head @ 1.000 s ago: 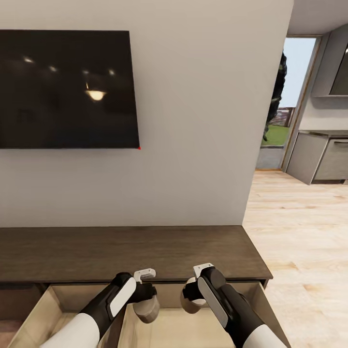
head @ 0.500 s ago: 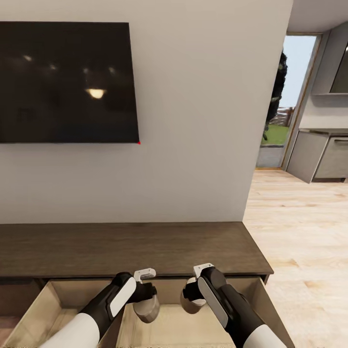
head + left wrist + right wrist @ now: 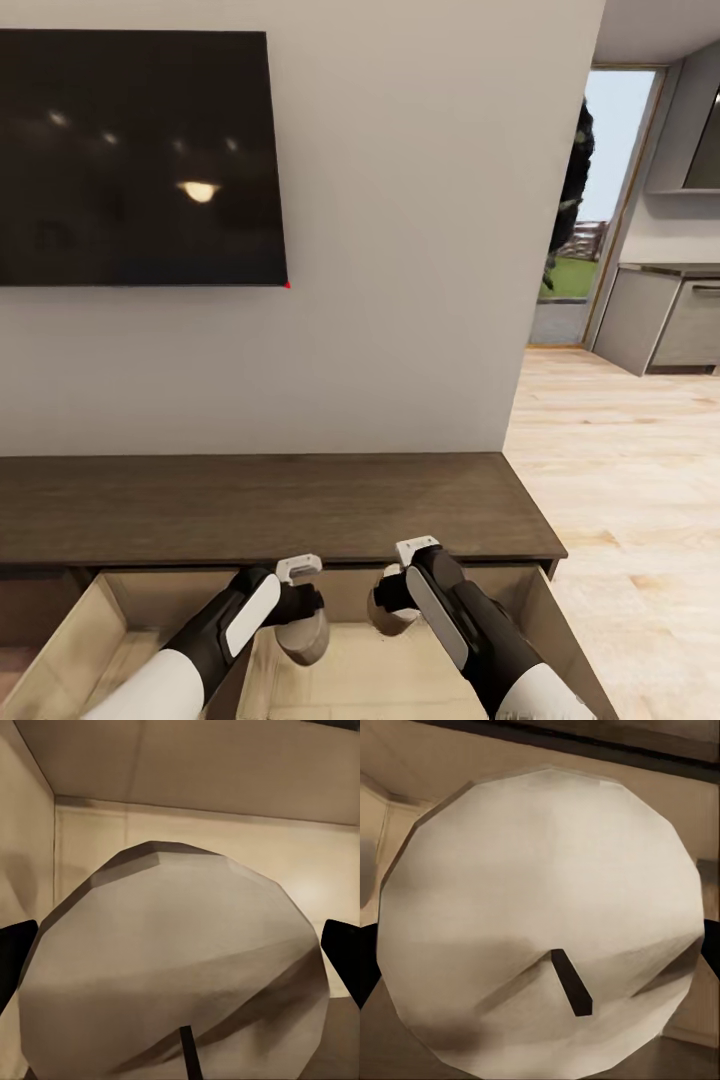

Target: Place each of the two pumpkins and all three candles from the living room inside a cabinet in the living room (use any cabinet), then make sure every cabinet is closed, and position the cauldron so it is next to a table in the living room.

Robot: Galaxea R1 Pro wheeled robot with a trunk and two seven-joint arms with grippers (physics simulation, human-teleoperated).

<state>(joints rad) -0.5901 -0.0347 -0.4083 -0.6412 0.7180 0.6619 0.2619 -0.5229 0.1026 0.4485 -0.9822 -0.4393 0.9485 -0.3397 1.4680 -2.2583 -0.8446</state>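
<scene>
The left pincer [image 3: 300, 615] is closed around a cream-white candle [image 3: 306, 638], with a dark finger [image 3: 16, 952] on each side of it in the left wrist view. The right pincer [image 3: 392, 605] likewise grips a second candle [image 3: 390, 612], wick end facing its wrist camera [image 3: 540, 922]. Both hang over the open pale wood drawer [image 3: 330, 670] of the dark brown cabinet [image 3: 270, 505], below a wall-mounted television [image 3: 135, 160]. Over the last second the whole head view has tilted down a little, showing more of the drawer, and the right candle has edged slightly toward the cabinet back. Both candles look ready to be lowered and let go inside.
</scene>
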